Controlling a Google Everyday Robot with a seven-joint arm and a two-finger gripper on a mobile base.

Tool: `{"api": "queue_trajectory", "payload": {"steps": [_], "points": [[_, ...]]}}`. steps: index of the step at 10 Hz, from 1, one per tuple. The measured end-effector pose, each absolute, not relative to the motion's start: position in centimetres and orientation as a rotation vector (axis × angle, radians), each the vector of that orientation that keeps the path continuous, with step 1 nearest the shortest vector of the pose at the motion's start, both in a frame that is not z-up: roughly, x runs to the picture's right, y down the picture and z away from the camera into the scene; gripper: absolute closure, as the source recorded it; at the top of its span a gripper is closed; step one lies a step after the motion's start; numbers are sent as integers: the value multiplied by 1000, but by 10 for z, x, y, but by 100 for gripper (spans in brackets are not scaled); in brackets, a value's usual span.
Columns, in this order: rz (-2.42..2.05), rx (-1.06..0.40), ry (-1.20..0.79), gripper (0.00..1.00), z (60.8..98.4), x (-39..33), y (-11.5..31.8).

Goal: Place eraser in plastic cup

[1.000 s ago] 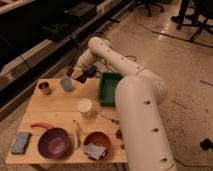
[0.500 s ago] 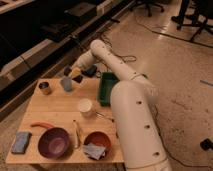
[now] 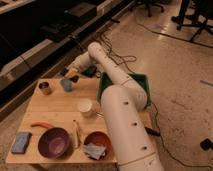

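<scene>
In the camera view we read no writing anywhere. Our gripper (image 3: 69, 76) hovers just above the small grey-blue plastic cup (image 3: 66, 85), which stands at the wooden table's (image 3: 55, 107) far edge; we cannot tell how its fingers stand, nor make out the eraser. Near the cup: one shiny metal tin (image 3: 45, 88), one white cup (image 3: 85, 106); farther off, two bowls.
</scene>
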State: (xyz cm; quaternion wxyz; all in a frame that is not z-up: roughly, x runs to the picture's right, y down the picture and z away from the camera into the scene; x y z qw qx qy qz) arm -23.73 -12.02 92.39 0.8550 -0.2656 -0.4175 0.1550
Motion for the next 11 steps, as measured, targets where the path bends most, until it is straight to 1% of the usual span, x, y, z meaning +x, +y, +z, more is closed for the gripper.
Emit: {"api": "queue_trajectory", "payload": {"steps": [2,6,11], "points": [[310,-552,-889,100,925,-243,-122],[279,-543,-901,100,913,-251,-129],[271,-556,-934,100,921,-266,-128]]}}
